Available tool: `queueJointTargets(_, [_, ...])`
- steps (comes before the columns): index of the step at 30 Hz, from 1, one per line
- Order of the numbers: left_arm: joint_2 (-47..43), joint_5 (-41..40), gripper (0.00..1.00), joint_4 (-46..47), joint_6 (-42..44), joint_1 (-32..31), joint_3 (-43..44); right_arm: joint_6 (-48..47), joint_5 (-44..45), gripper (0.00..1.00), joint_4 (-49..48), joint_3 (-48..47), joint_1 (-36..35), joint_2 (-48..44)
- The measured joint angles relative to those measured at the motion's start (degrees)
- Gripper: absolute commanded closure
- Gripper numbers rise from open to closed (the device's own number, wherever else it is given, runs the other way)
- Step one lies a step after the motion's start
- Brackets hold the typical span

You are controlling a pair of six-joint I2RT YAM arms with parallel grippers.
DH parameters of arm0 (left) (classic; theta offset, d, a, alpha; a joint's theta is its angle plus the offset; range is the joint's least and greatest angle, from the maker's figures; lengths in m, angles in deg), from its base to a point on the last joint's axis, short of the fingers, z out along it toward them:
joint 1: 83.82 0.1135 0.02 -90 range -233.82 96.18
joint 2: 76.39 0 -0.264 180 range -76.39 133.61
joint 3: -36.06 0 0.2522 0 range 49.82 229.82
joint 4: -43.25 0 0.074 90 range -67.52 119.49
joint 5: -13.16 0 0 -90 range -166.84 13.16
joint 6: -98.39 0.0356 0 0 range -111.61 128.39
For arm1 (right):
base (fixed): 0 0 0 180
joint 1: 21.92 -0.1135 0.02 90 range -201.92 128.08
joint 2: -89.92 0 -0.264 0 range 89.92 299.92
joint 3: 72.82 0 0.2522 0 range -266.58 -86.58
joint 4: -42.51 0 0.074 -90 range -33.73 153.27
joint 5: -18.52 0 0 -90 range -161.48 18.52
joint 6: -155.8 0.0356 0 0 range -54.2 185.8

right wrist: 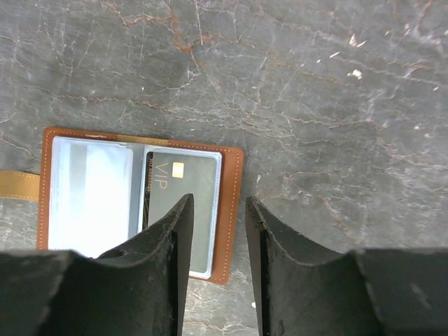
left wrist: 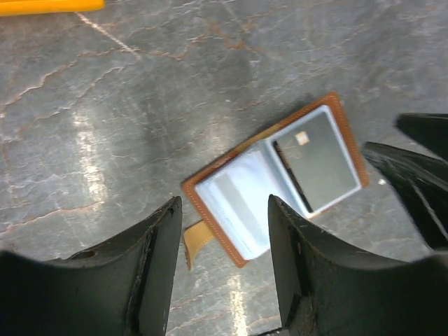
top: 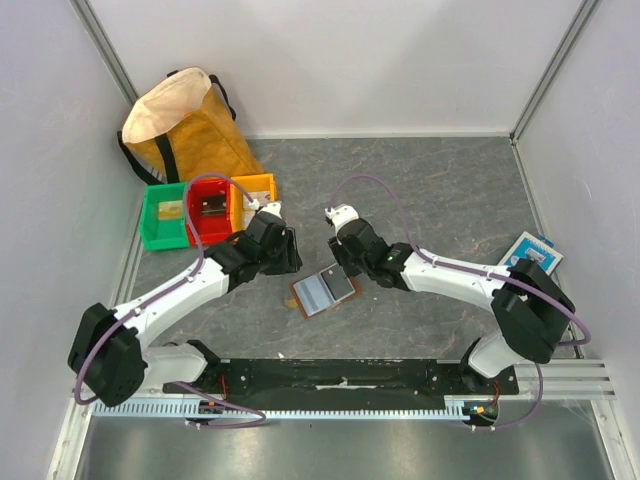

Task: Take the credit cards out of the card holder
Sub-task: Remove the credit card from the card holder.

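The card holder (top: 316, 294) lies open and flat on the grey table between both arms, brown rim around pale blue-grey sleeves. It also shows in the left wrist view (left wrist: 238, 196) and the right wrist view (right wrist: 91, 189). A dark grey credit card (right wrist: 183, 175) with a gold chip sits inside its right sleeve, also seen in the left wrist view (left wrist: 318, 162). The left sleeve looks pale; its contents are unclear. My left gripper (left wrist: 224, 206) is open and empty raised behind and left of the holder. My right gripper (right wrist: 218, 203) is open and empty, straddling the holder's right edge.
Green (top: 165, 215), red (top: 210, 210) and orange (top: 255, 188) bins stand at the back left, with a tan bag (top: 185, 120) behind them. A blue-and-white packet (top: 530, 252) lies at the right wall. White walls enclose the table.
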Motion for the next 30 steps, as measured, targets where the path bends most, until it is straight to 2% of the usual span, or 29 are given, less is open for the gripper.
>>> queueJointTargets(3, [-1.6,2.1,0.42,0.7,-0.5,-0.1,0.2,1.0,-3.1,0.67,-1.7,1.6,1.4,-0.1])
queueJointTargets(9, [-1.3,8.9,0.42,7.7,-5.3,-1.9,-1.4,4.5,-9.9,0.72,-5.6,7.1,3.8,0.1])
queueJointTargets(15, [4.7,14.3,0.42,16.7,-10.8,-4.0,-4.5,8.5,-14.5,0.75,-11.1,12.0,5.2,0.7])
queueJointTargets(23, [10.0,14.9,0.49,24.5,-16.4,-4.9,-7.3,12.2,-16.9,0.76,-16.3,16.1,6.5,0.7])
queueJointTargets(30, [12.8,12.9,0.58,27.0,-20.2,-4.9,-8.5,14.1,-19.0,0.77,-18.7,17.6,7.8,0.5])
